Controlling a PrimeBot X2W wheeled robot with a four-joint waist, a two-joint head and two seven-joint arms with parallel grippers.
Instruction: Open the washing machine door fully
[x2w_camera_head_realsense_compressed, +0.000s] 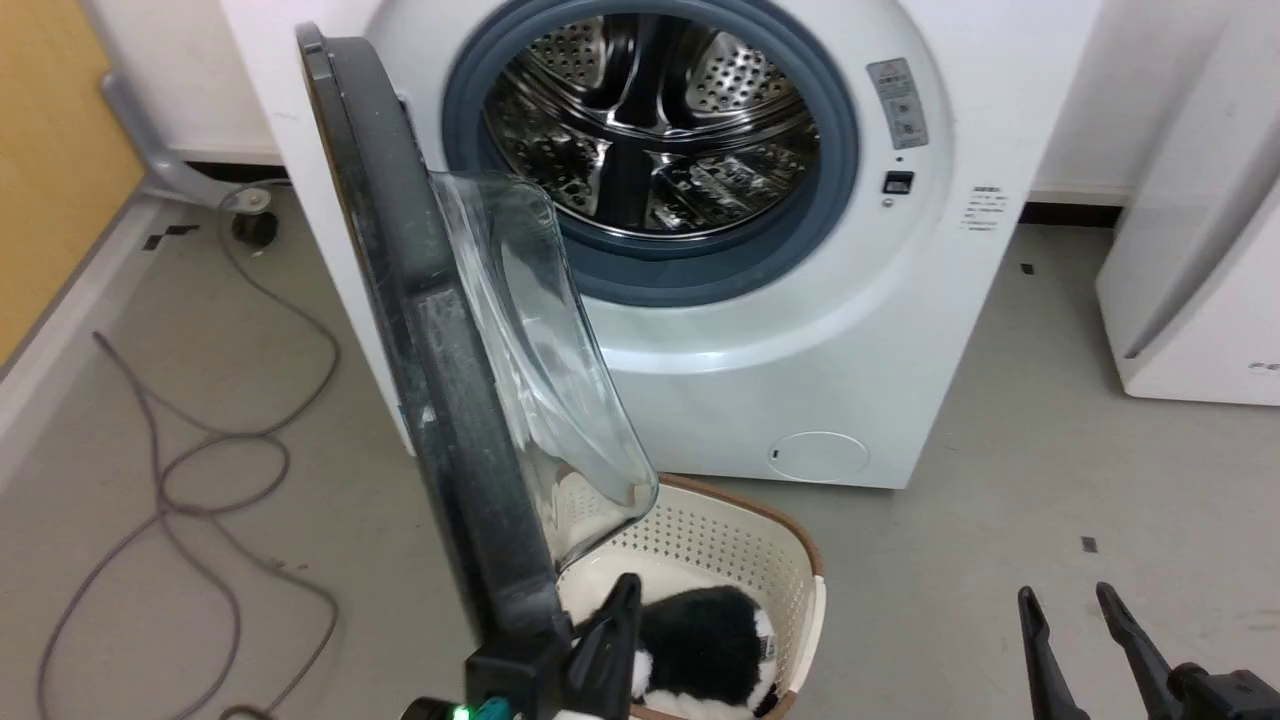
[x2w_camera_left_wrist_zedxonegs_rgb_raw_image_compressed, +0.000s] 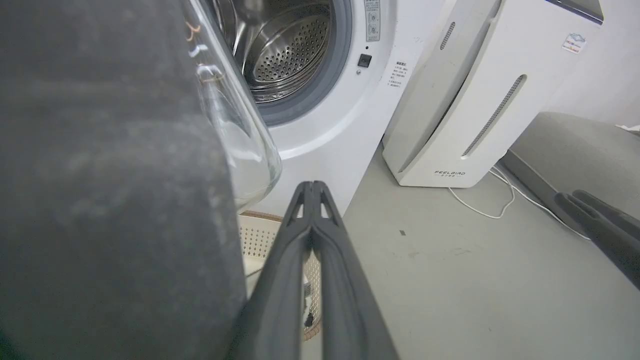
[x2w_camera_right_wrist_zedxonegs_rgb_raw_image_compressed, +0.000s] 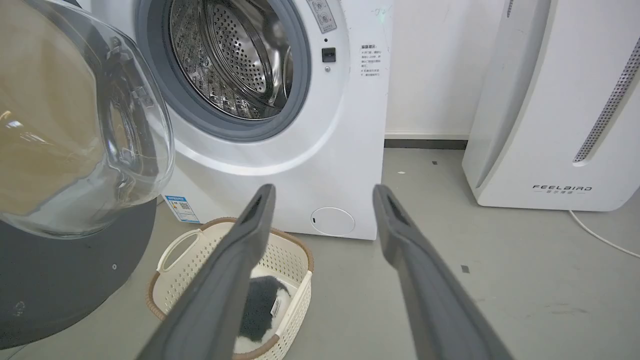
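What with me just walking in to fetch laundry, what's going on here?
The robot is at work on the door of the washing machine. Its shut left gripper sits at the door's lower edge, on the glass side; contact is unclear. The door stands roughly half open, swung out over a laundry basket holding something black-and-white and fluffy. The right gripper hangs open above the floor, holding nothing.

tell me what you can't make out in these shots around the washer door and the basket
- Head view: whether the shut left claw touches the washing machine door; the door's lower edge hides the contact spot.
- Head view: the black and white fluffy thing in the basket; door and claw cover part, bottom edge cuts it.
- Right wrist view: label print on the washing machine; too small.
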